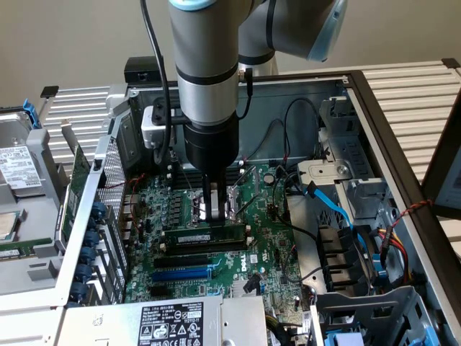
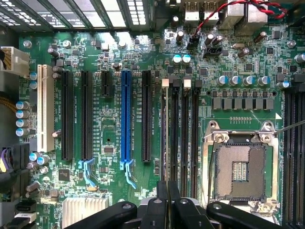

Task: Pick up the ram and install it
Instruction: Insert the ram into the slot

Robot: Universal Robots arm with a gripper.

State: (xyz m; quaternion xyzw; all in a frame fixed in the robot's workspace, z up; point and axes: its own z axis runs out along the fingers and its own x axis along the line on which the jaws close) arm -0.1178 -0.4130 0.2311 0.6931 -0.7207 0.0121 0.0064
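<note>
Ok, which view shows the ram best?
The exterior view: the ram shows its green side and white label, standing upright right beneath the hand. The wrist view sees the ram edge-on, a thin strip among the black slots.

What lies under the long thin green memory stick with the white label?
A long black slot on the green motherboard; the memory stick stands on edge in it. It covers the slot's inside and its lower edge.
</note>
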